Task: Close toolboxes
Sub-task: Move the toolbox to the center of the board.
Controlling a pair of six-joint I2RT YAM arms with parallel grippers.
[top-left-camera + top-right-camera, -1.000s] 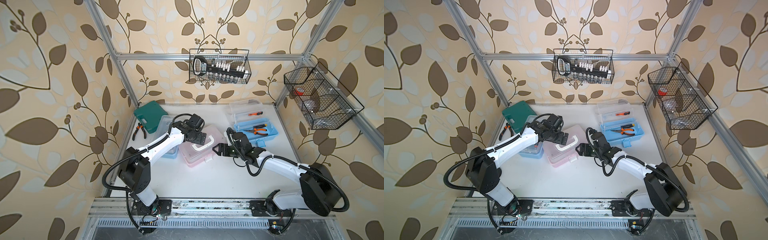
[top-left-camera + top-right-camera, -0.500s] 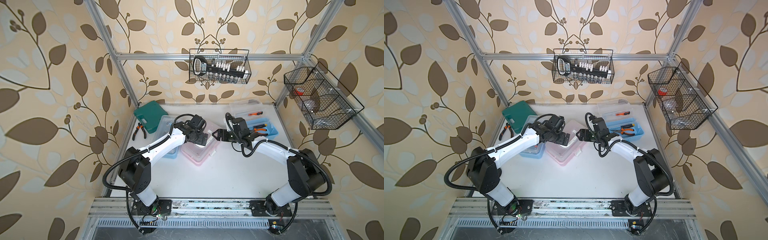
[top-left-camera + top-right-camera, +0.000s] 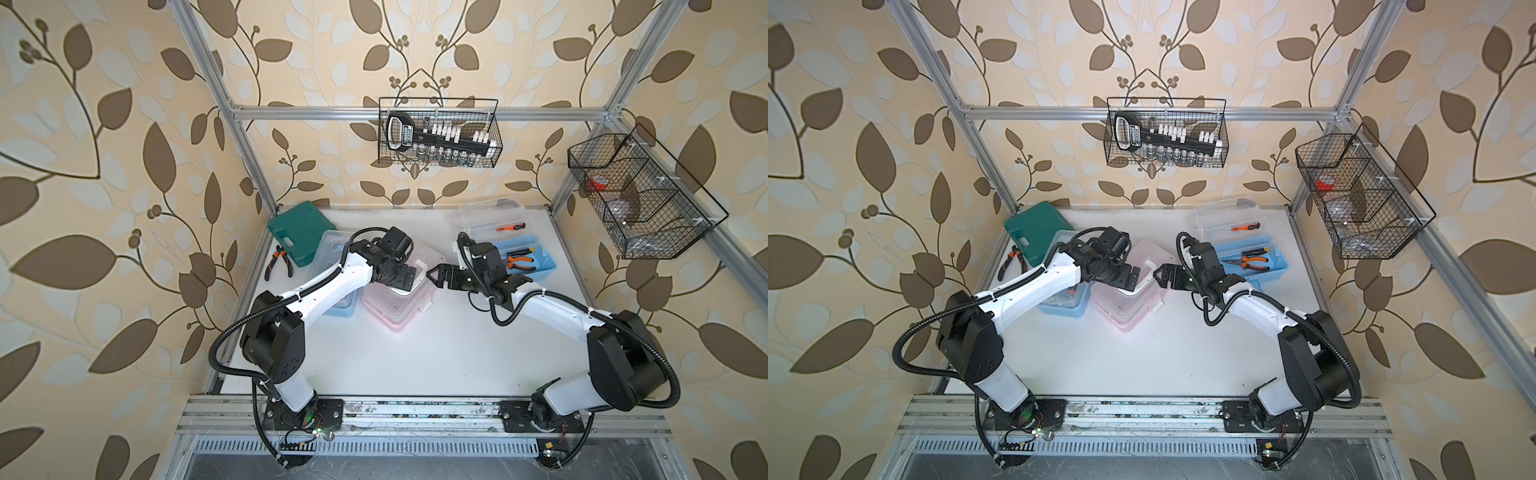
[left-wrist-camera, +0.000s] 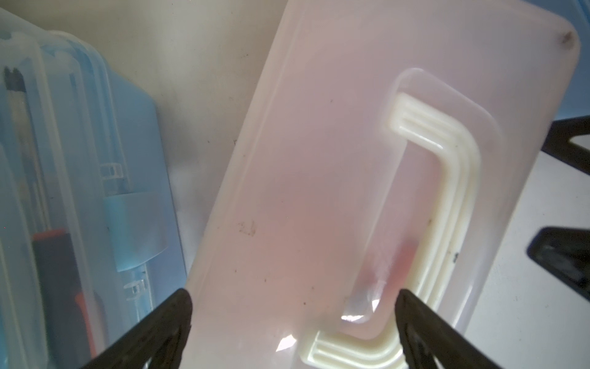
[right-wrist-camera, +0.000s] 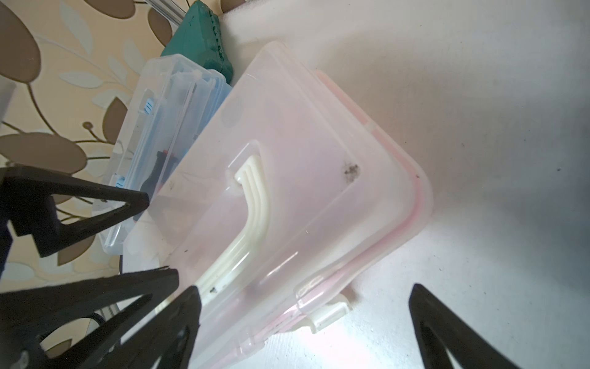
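Observation:
The pink toolbox (image 3: pixel 395 309) (image 3: pixel 1125 309) lies mid-table with its clear lid (image 4: pixel 319 191) (image 5: pixel 303 159) down on the base and its white handle (image 4: pixel 447 191) flat. A white latch (image 5: pixel 329 314) sticks out at its side. My left gripper (image 3: pixel 403 276) (image 4: pixel 292 294) hovers open just over the lid. My right gripper (image 3: pixel 434 276) (image 5: pixel 305 289) stands open at the box's right edge. A light-blue toolbox (image 3: pixel 332 253) (image 4: pixel 79 159) sits lid-down under the left arm. Another light-blue toolbox (image 3: pixel 534 268) at the back right has its lid (image 3: pixel 494 220) open.
A dark green case (image 3: pixel 297 232) (image 5: pixel 198 41) and loose pliers (image 3: pixel 278 262) lie at the back left. Orange-handled pliers (image 3: pixel 517 261) rest in the open blue box, a screwdriver (image 3: pixel 505 227) on its lid. Wire baskets (image 3: pixel 438 139) (image 3: pixel 636 195) hang on the back and right walls.
My right gripper has moved towards the back, up to the pink toolbox's right edge, and its jaws have widened. The left gripper has stayed over the lid.

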